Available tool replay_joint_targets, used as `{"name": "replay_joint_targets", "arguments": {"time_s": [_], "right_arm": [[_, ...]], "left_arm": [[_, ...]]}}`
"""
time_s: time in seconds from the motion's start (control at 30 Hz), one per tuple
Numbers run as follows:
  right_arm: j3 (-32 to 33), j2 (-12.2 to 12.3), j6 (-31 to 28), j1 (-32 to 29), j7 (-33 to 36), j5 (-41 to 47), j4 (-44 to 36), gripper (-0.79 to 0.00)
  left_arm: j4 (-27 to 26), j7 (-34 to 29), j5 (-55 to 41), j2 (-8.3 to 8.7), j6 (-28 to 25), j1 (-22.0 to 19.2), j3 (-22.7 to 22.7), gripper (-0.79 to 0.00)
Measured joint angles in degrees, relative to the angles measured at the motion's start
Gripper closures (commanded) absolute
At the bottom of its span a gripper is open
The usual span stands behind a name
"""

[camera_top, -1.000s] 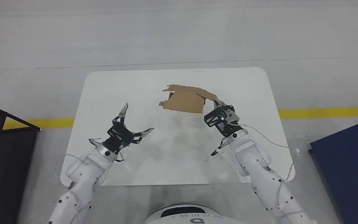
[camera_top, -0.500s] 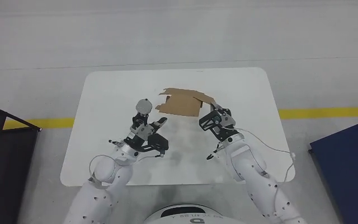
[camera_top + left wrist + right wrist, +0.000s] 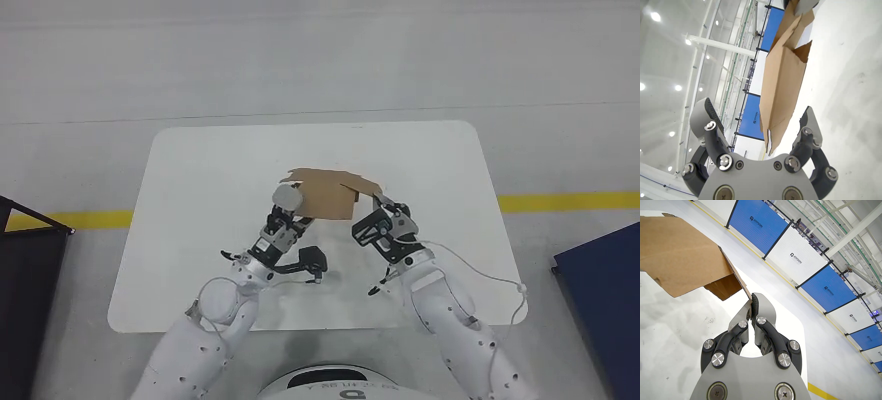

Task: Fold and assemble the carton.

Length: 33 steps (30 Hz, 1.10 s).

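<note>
Half-opened cardboard carton (image 3: 325, 195), tilted up over the middle of the table (image 3: 190, 200): right jaws clamped on one flap corner, left jaws spread open around the opposite end. Probably light, thin and easily creased, so best held at panel edges beside the fold lines.

Count: 1 carton (image 3: 327, 194); 1 surface (image 3: 190, 190); 2 grippers, namely the left gripper (image 3: 756, 107) and the right gripper (image 3: 751, 302).

table (image 3: 200, 180): white, rnd corners
line (image 3: 570, 201): yellow, on floor L+R of table
panels (image 3: 810, 262): blue/white, beyond table
</note>
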Motion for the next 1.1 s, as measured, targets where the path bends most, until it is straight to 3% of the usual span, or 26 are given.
{"name": "replay_joint_targets", "arguments": {"time_s": [0.1,0.2,0.57,0.67,0.73,0.77,0.8,0.97,1.1], "right_arm": [[-0.16,-0.07,-0.05,-0.18,0.13,-0.87,-0.31,0.0],[-0.33,-0.12,-0.23,-0.34,0.12,-1.73,-0.62,0.0],[-1.18,-0.37,-1.64,0.05,-0.09,-4.56,-0.49,0.0],[-1.29,-0.45,-1.86,0.24,-0.06,-5.13,-0.29,0.0],[-1.31,-0.48,-1.89,0.32,-0.27,-5.59,-0.19,0.0],[-1.31,-0.5,-1.86,0.34,-0.41,-5.79,-0.14,-0.225],[-1.3,-0.52,-1.74,0.33,-0.62,-5.98,-0.08,-0.785],[-0.74,-0.64,-0.63,0.21,-2.03,-5.36,0.35,-0.785],[1.87,-0.49,0.9,-0.87,-4.73,-2.95,0.68,-0.785]], "left_arm": [[0.54,-0.94,0.47,-0.25,0.2,-0.29,0.78,-0.665],[0.91,-2.1,1.1,-0.42,0.3,-0.47,1.04,-0.4],[1.81,-4.51,2.14,-0.87,1.24,-0.59,1.16,-0.163],[2.0,-4.91,2.28,-0.97,1.24,-0.76,1.02,0.0],[2.17,-5.08,2.2,-1.05,1.15,-0.9,0.96,0.0],[2.25,-5.13,2.16,-1.08,1.08,-0.97,0.93,0.0],[2.37,-5.17,2.08,-1.12,0.98,-1.07,0.9,0.0],[2.72,-5.53,-0.64,-1.3,0.33,-1.58,-0.01,0.0],[2.83,-5.31,-7.45,-1.23,-1.2,-2.07,-3.29,0.0]]}}
